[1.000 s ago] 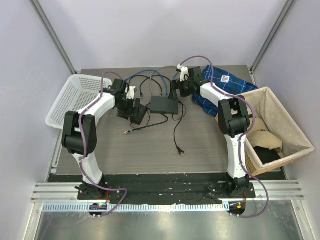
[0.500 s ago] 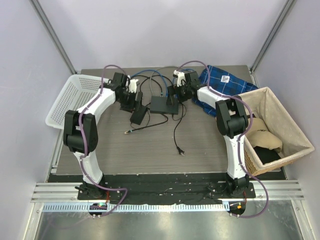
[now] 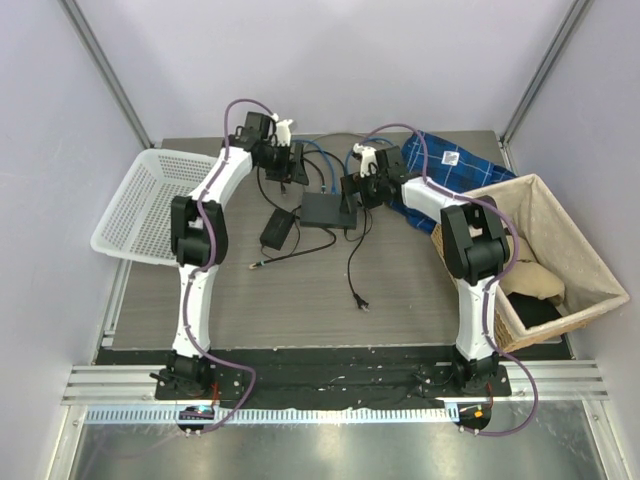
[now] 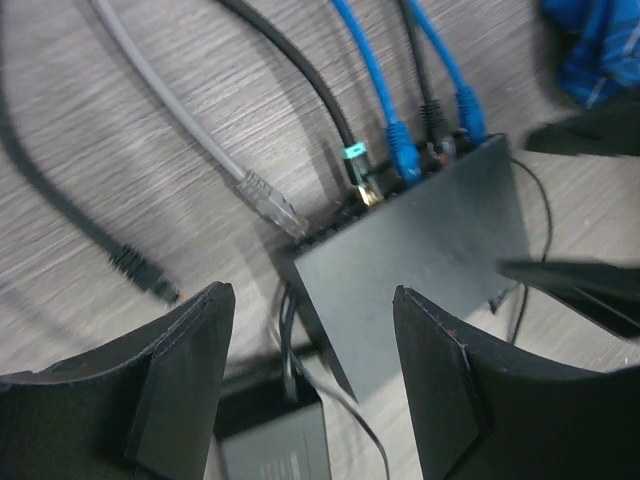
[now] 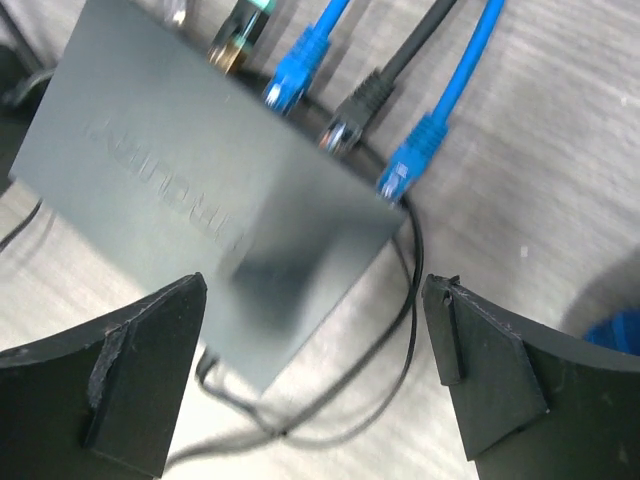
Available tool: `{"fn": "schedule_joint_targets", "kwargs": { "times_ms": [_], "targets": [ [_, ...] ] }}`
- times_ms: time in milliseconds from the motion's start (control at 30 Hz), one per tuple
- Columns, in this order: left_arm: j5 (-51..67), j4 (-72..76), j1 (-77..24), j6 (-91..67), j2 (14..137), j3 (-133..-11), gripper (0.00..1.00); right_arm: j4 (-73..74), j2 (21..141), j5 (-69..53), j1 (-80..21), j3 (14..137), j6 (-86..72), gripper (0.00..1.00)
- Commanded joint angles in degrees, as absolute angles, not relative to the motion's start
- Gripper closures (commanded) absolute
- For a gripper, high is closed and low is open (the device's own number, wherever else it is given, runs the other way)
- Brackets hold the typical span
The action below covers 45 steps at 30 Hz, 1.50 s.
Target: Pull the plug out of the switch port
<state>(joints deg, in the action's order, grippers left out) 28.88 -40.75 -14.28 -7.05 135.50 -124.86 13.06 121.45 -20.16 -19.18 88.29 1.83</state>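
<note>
Both arms reach to the far middle of the table, where the dark grey switch (image 3: 330,210) lies flat with its row of ports along the far edge. Four cables are seated there: a green-banded plug (image 4: 357,165), a blue plug (image 4: 400,160), a black plug (image 4: 432,140) and a second blue plug (image 4: 470,118). A clear plug (image 4: 268,203) on a grey cable lies on the table just beside the switch's far left corner; the blurred view does not settle whether it touches the box.

The left arm is stretched long, its wrist turned to the right. The left gripper (image 4: 310,320) hangs beyond the switch's far left corner, jaws well parted and nothing between them. The right arm bends leftward from its elbow, and the right gripper (image 5: 315,290) hovers above the switch's right end, jaws as wide as they go and also empty. The black power brick (image 3: 277,229) sits just near-left of the switch.

The pull looks not yet begun. To do it well, one gripper would likely pin the light box to the table. The other would close on a plug's moulded body, not its cord, and draw it straight out toward the far side, since a sideways tug could drag the whole switch.
</note>
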Motion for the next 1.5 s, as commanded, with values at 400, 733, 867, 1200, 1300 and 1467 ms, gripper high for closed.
{"fn": "schedule_joint_targets", "kwargs": {
  "times_ms": [400,733,867,1200,1300,1467],
  "targets": [
    [39.2,-39.3,-16.5,-8.0,141.2,-126.1,0.34,14.8,114.4,-20.8,-20.3,80.9,4.1,0.2],
    [39.2,-40.3,-17.1,-6.8,140.5,-125.2,0.36,13.9,116.7,-20.2,-20.5,81.6,4.2,0.3],
    [37.7,-39.0,-17.2,-7.1,138.7,-122.4,0.38,13.8,117.2,-19.7,-20.6,81.7,5.1,0.31],
    [35.4,-33.7,-17.5,-8.5,137.6,-123.4,0.38,13.9,117.2,-20.1,-20.7,80.4,4.7,0.32],
    [35.6,-33.2,-17.8,-8.8,138.2,-123.7,0.38,13.9,117.0,-19.9,-20.7,80.2,4.7,0.32],
    [33.0,-32.2,-18.5,-8.4,138.9,-125.7,0.38,14.3,116.5,-19.7,-20.7,79.5,4.7,0.32]
  ]
}}
